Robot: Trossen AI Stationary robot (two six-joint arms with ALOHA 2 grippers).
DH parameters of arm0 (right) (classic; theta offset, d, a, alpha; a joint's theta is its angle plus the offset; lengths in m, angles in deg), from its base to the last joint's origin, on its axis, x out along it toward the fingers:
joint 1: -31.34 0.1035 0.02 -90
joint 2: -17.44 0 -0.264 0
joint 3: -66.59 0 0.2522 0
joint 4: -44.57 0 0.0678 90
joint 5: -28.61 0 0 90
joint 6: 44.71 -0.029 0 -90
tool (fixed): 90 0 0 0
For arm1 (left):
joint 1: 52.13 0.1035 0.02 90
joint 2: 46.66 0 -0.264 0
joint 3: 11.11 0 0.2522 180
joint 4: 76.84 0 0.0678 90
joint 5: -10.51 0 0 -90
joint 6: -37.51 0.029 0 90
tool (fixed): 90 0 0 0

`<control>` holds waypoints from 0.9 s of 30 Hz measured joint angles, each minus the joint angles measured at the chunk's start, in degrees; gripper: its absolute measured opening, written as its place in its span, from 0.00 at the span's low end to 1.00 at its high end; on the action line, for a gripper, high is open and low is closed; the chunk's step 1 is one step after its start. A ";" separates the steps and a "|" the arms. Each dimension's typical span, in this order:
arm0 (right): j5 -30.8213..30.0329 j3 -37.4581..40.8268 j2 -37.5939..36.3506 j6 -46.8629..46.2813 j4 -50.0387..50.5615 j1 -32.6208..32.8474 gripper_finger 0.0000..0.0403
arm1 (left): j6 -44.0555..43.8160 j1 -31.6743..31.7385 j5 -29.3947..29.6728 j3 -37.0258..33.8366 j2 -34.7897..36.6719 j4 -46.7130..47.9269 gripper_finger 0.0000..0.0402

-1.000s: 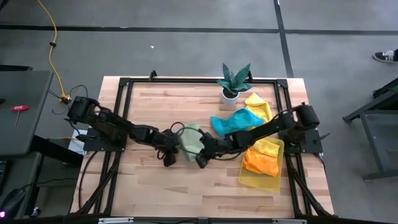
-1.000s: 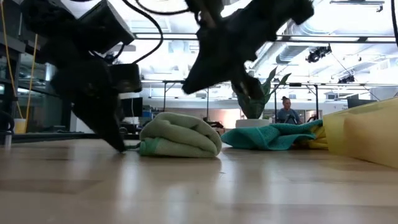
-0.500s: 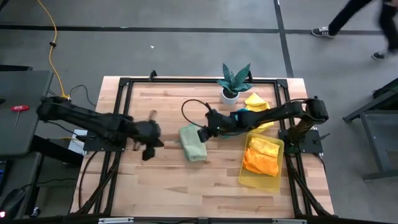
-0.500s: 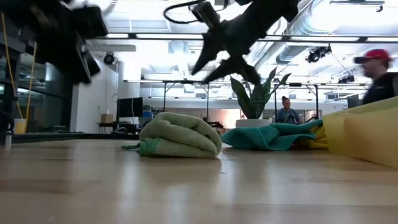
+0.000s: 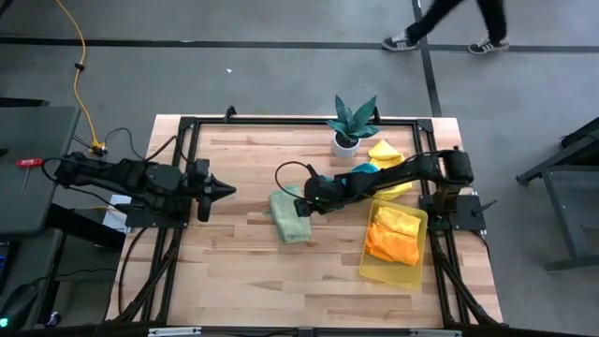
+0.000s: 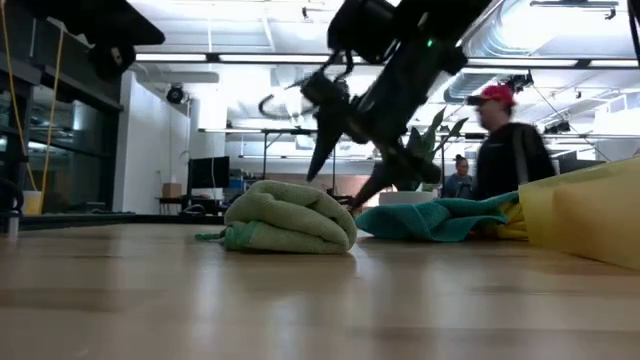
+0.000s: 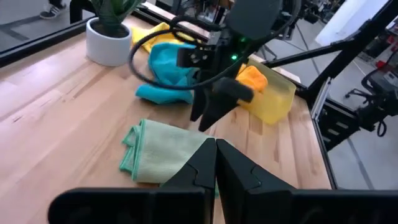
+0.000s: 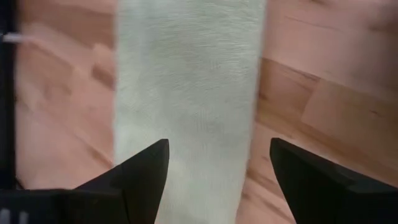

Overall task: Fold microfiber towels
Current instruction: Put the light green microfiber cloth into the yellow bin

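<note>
I am hovering my right gripper (image 5: 302, 199) over the far end of the folded pale green microfiber towel (image 5: 290, 216), which is lying near the middle of the wooden slatted table (image 5: 243, 271). My fingers (image 8: 140, 173) are standing wide apart, one over the cloth and the other past its edge, clamped on nothing. To take this bundle well, I judge I should be coming straight down so both fingers bracket all the layers, then pinching through the whole thickness so the fold does not spring loose. My left gripper (image 5: 217, 190) is waiting off to the towel's left, its fingers pressed together and empty.

The translucent yellow rectangular plastic tray (image 5: 381, 272) is sitting at the table's right edge, holding a folded orange towel (image 5: 391, 245) and a yellow one (image 5: 401, 221) beside it. Outside it, a crumpled teal towel (image 7: 166, 65) and a loose yellow towel (image 5: 387, 153) are lying near the spiky green plant in its white pot (image 5: 349, 124), still unfolded.
</note>
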State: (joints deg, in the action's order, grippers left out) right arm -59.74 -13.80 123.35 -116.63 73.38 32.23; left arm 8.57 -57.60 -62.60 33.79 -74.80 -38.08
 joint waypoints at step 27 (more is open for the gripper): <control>-0.36 -0.09 8.48 -5.35 -7.08 -0.07 0.48 | -0.88 0.01 -0.21 0.00 -1.34 0.23 0.00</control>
State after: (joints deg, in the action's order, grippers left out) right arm -60.10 -13.88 131.83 -121.98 66.30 32.16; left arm 7.69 -57.59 -62.80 33.79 -76.14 -37.85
